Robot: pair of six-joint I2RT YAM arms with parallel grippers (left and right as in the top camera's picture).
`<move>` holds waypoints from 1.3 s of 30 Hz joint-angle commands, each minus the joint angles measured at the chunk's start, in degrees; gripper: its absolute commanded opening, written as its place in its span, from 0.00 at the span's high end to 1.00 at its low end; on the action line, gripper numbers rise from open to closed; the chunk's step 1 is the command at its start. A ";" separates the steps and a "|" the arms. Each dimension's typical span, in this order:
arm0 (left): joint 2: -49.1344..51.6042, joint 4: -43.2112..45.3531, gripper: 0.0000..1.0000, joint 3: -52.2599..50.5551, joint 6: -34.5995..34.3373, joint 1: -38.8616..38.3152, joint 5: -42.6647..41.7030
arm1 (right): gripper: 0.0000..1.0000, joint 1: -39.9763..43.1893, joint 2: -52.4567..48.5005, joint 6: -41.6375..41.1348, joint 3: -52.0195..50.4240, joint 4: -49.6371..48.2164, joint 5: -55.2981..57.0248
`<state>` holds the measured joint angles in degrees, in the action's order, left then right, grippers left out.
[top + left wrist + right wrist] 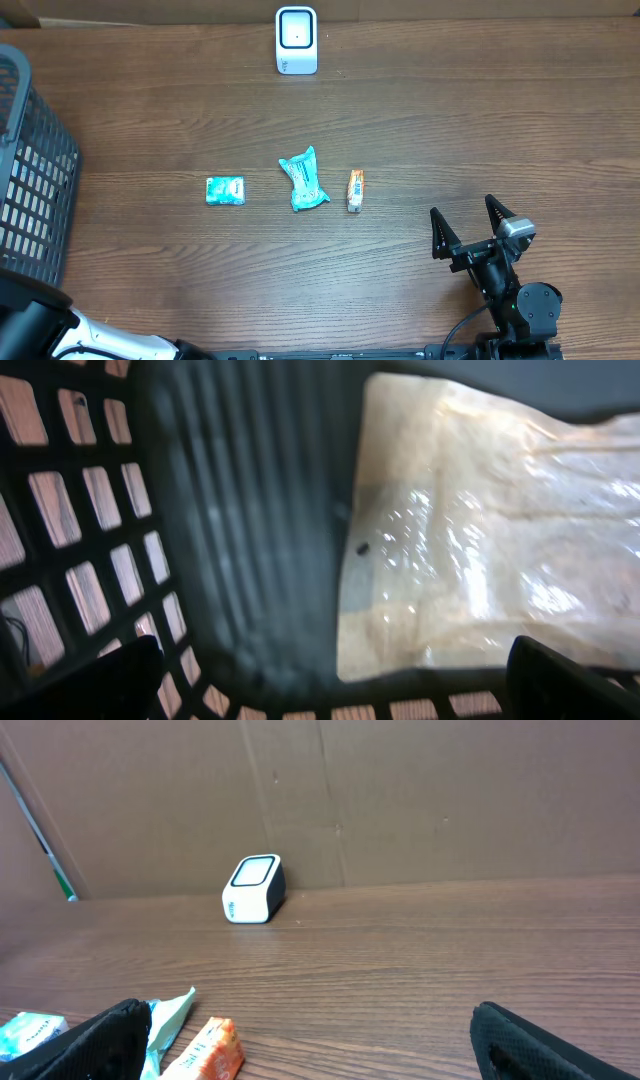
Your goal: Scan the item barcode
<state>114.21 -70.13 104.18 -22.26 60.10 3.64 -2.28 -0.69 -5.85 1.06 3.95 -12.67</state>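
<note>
The white barcode scanner (297, 40) stands at the table's far edge, also in the right wrist view as the scanner (253, 888). Three items lie mid-table: a small teal packet (225, 190), a crumpled teal wrapper (303, 181) and an orange bar (355, 189). My right gripper (463, 208) hovers open and holds nothing, to the right of the orange bar (212, 1050). My left gripper (330, 695) is open inside the dark basket (250, 510), above a pale, glossy plastic-wrapped packet (480, 530) on the basket floor, with nothing between its fingers.
The grey mesh basket (35, 170) stands at the table's left edge. Only part of the left arm (60, 330) shows in the overhead view, at the bottom left. A brown cardboard wall (400, 800) rises behind the scanner.
</note>
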 commanded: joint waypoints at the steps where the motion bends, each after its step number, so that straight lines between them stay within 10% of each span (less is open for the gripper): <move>1: 2.86 1.60 0.00 -0.22 3.45 0.11 -2.64 | 0.00 0.11 0.46 -0.09 -0.59 -0.35 0.17; 28: 19.02 16.02 0.02 -0.31 6.45 -5.53 -6.27 | 0.00 0.11 0.46 -0.09 -0.59 -0.35 0.17; 34: 19.50 17.73 0.22 -0.28 6.45 -5.84 -6.25 | 0.00 0.11 0.46 -0.09 -0.59 -0.35 0.17; 37: 19.50 17.81 0.86 -0.28 6.64 -5.84 -6.25 | 0.00 0.11 0.46 -0.09 -0.59 -0.35 0.17; 39: 19.50 17.88 0.94 -0.28 6.64 -5.79 -6.25 | 0.00 0.11 0.46 -0.09 -0.59 -0.35 0.17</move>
<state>129.64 -51.57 105.01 -16.16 54.72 -1.48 -2.28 -0.69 -5.82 1.06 3.92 -12.67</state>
